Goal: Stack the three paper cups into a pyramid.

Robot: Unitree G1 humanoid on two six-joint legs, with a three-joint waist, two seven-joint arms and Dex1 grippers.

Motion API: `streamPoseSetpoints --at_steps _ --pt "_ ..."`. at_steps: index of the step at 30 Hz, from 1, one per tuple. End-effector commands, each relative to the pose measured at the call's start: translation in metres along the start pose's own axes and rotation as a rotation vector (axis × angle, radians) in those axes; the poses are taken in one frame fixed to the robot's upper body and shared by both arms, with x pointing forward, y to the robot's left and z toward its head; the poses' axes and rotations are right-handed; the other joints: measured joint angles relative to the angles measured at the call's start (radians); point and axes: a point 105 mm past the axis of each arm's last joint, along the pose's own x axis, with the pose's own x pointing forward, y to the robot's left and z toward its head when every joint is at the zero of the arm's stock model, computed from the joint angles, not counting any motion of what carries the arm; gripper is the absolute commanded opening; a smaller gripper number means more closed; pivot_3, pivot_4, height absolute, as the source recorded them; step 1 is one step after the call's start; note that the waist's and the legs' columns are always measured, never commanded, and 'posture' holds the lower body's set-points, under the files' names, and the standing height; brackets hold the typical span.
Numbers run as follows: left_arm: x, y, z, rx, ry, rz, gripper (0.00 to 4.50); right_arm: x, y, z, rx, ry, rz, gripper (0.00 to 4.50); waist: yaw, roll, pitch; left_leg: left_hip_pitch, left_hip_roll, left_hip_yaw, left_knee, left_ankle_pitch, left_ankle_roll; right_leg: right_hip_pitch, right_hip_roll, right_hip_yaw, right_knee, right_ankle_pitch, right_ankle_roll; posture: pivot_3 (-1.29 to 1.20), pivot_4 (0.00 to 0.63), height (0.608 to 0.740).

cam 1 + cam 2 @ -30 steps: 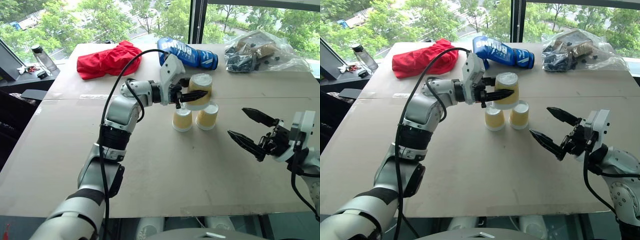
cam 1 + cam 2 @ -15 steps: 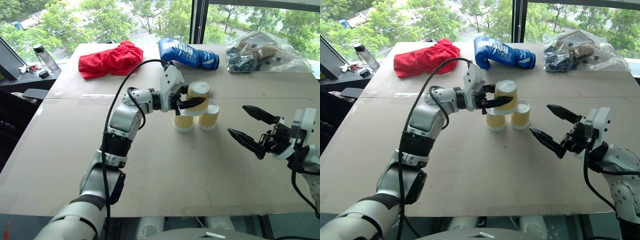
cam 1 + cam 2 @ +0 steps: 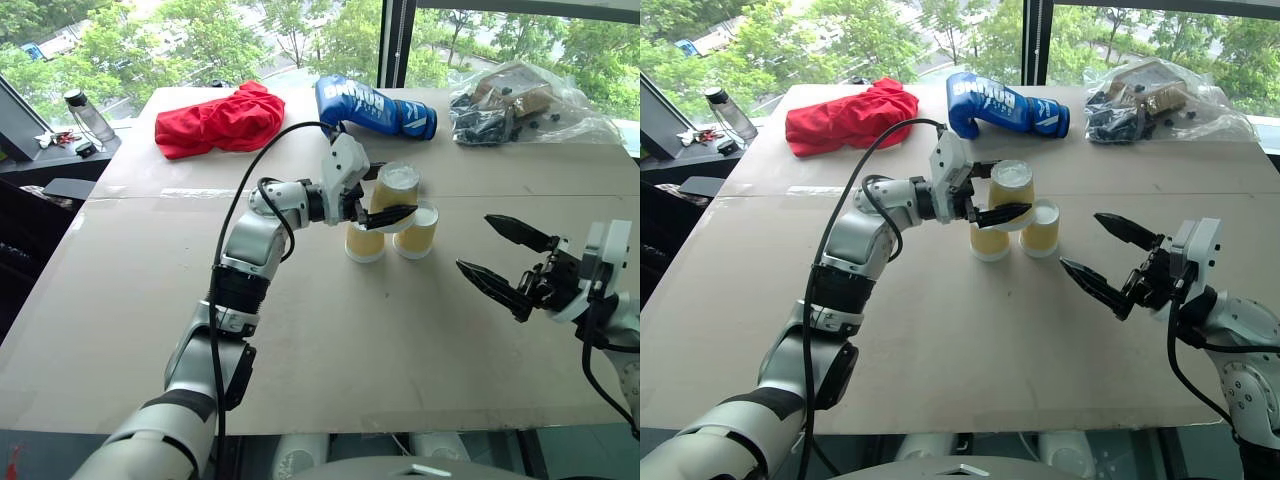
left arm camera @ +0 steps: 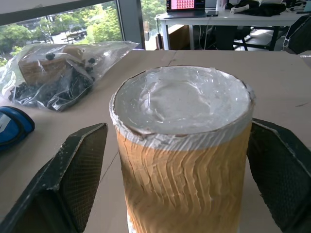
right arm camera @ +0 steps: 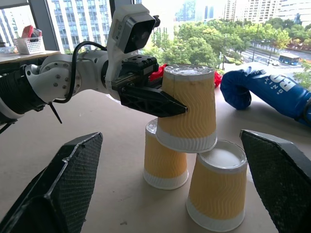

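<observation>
Three paper cups with tan ribbed sides stand upside down at the table's middle. Two of them (image 3: pixel 365 243) (image 3: pixel 416 232) sit side by side on the table (image 3: pixel 300 330), and the third cup (image 3: pixel 396 188) rests on top of them, bridging both. My left gripper (image 3: pixel 400 197) reaches in from the left, open, and its fingers (image 4: pixel 77 174) stand either side of the top cup (image 4: pixel 182 160) with a gap on each side. My right gripper (image 3: pixel 473 241) hovers open and empty to the right of the stack (image 5: pixel 187 109).
Along the table's far edge lie a red cloth (image 3: pixel 215 118), a blue boxing glove (image 3: pixel 375 105) and a clear plastic bag (image 3: pixel 515 100) of dark pieces. A bottle (image 3: pixel 85 112) stands on a ledge beyond the far left corner.
My left gripper lowered the top cup onto the two lower cups and then opened, letting go of it. The right gripper has kept still.
</observation>
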Motion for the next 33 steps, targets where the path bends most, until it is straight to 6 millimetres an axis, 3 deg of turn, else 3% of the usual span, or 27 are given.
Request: streamPoseSetpoints --at_steps 1,9,15,17,19,25,29,33 --pt "-0.003 0.003 0.015 0.037 -0.064 0.017 4.47 -0.002 0.0 0.008 -0.033 -0.03 0.004 4.5 0.0 0.0 0.0 0.0 0.0 0.0 0.0 0.0 0.0 0.0 0.0 0.0 0.0 0.0 0.0 0.0 0.15 0.74" --pt "-0.012 -0.005 0.053 0.05 -0.257 -0.027 4.47 -0.004 -0.002 0.005 -0.024 -0.026 0.018 4.5 0.0 0.0 0.0 0.0 0.0 0.0 0.0 0.0 0.0 0.0 0.0 0.0 0.0 0.0 0.0 0.0 0.15 0.74" --pt "-0.032 0.007 0.09 0.04 -0.384 0.053 4.47 -0.004 0.0 -0.002 0.001 -0.023 0.03 4.5 0.0 0.0 0.0 0.0 0.0 0.0 0.0 0.0 0.0 0.0 0.0 0.0 0.0 0.0 0.0 0.0 0.15 0.74" --pt "-0.05 0.011 0.076 0.006 -0.326 0.105 4.47 -0.007 0.001 -0.012 0.006 0.004 0.037 4.5 -0.002 0.0 0.0 0.0 0.001 0.0 0.0 0.0 0.0 0.0 0.0 0.0 0.0 0.0 0.0 0.0 0.15 0.74" --pt "-0.071 0.009 0.048 -0.039 -0.211 0.167 4.47 -0.01 0.001 -0.018 0.018 0.014 0.036 4.5 -0.008 0.001 -0.001 0.001 0.001 0.001 0.0 0.0 0.0 0.0 0.0 0.001 0.0 0.0 0.0 0.0 0.15 0.74" --pt "-0.135 -0.038 -0.026 -0.176 0.108 0.295 4.47 -0.022 -0.005 -0.046 -0.013 0.113 0.046 4.5 -0.022 0.001 0.0 0.003 0.004 0.001 -0.002 0.0 0.0 0.0 0.0 0.003 0.001 0.0 0.0 0.0 0.15 0.74" --pt "-0.157 -0.069 -0.052 -0.248 0.23 0.365 4.47 -0.029 -0.015 -0.062 -0.011 0.146 0.015 4.5 -0.002 0.001 0.0 0.003 0.004 0.002 -0.001 0.0 0.0 0.0 -0.002 0.003 0.001 0.0 0.0 0.0 0.15 0.74" --pt "-0.162 -0.095 -0.076 -0.263 0.323 0.427 4.47 -0.038 -0.024 -0.083 -0.011 0.202 -0.007 4.5 0.006 0.001 0.0 0.006 0.003 0.001 -0.002 0.0 0.0 0.003 -0.005 0.005 0.0 0.0 -0.001 0.0 0.15 0.74"
